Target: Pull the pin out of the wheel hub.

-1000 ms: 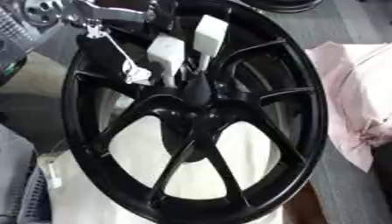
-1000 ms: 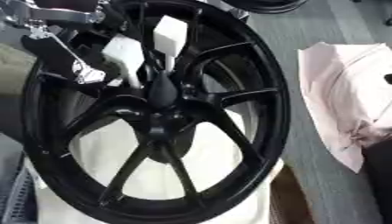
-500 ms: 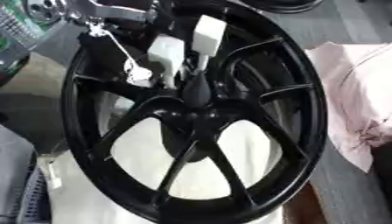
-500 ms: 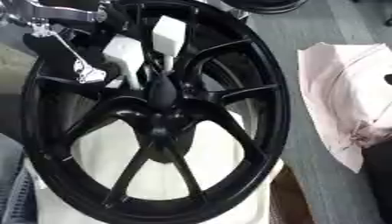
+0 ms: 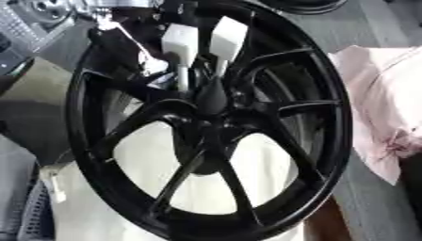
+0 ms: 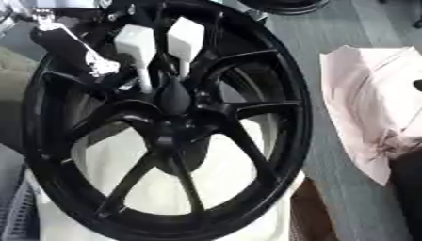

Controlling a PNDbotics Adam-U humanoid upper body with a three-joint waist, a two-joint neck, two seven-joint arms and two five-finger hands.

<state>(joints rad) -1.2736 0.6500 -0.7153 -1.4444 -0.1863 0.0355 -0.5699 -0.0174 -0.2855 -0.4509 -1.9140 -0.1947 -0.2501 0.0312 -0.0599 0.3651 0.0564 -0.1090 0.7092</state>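
A large black spoked wheel [image 5: 326, 141] fills both views, lying on a white surface. A black teardrop-shaped pin [image 5: 212, 98] stands up from the hub [image 5: 216, 124] at its centre. My left hand [image 5: 180, 43] reaches in from the upper left over the rim. Two white-headed pegs stand in the wheel by the hub. Their thin stems stand on either side of the pin's narrow top. My right hand shows in no view.
A crumpled pink cloth [image 6: 371, 108] lies right of the wheel on the grey table. Another dark rim [image 5: 301, 4] shows at the top edge. Grey metal parts [image 5: 29, 19] sit at the upper left. A brown block [image 6: 309, 212] is at the lower right.
The left hand's fingers have begun to close. The wheel has turned slightly clockwise; the pin has not visibly moved.
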